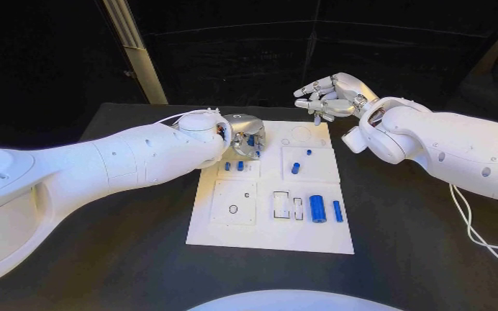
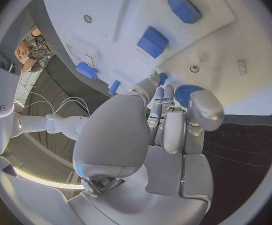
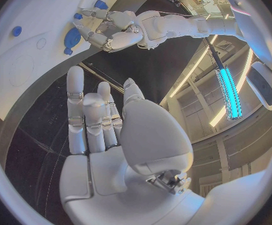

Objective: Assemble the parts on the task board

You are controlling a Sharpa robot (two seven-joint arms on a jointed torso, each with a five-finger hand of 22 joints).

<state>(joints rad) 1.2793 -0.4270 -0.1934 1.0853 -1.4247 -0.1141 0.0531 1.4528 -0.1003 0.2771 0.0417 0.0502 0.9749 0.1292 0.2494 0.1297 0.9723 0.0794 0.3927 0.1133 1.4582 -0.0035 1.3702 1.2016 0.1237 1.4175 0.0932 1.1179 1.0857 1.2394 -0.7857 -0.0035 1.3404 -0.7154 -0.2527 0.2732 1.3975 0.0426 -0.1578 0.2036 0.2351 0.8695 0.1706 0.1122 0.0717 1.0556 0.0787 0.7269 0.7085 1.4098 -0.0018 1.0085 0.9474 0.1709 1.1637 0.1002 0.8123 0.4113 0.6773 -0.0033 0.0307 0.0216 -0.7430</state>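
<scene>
Left hand [image 1: 242, 137] clamps blue part [image 1: 250, 140] at task board [image 1: 270, 239] far-left, prob. to seat it; right hand [image 1: 330, 96] hovers beyond far edge, fingers apart, empty.

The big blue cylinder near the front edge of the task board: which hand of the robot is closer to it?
Left. The left hand rests low on the task board, farther back from the big blue cylinder; the right hand is raised beyond the board's far edge.
</scene>
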